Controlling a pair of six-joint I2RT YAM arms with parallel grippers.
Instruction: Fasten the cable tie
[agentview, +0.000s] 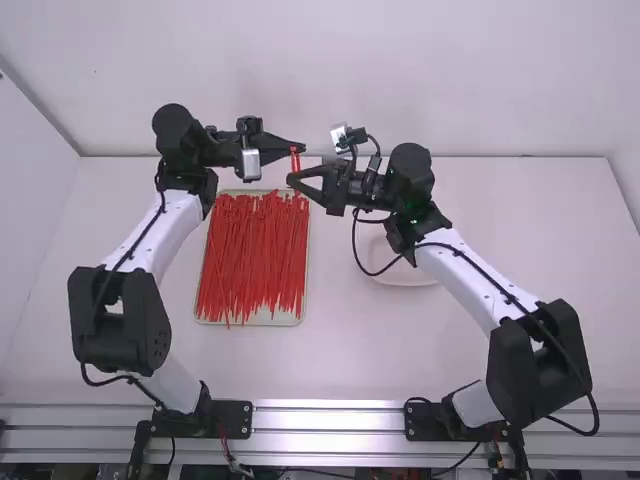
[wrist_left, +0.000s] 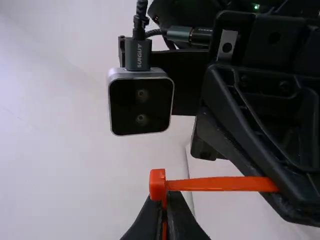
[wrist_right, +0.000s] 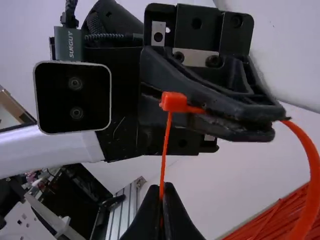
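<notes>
A red cable tie (agentview: 295, 153) hangs in the air between both grippers, above the far end of the tray. My left gripper (wrist_left: 162, 202) is shut on the strap just behind the square head (wrist_left: 157, 181). From the head the strap (wrist_left: 220, 185) runs straight across into the right gripper's fingers (wrist_left: 280, 192). My right gripper (wrist_right: 161, 192) is shut on that thin strap (wrist_right: 165, 150), a short way from the head (wrist_right: 173, 102). More strap (wrist_right: 311, 165) bends away in a curve behind the left gripper's fingers (wrist_right: 235, 112).
A flat tray (agentview: 206, 316) with a pile of several loose red ties (agentview: 255, 250) lies on the table below the grippers. A white dish (agentview: 405, 274) sits under the right arm. A wall stands behind the table.
</notes>
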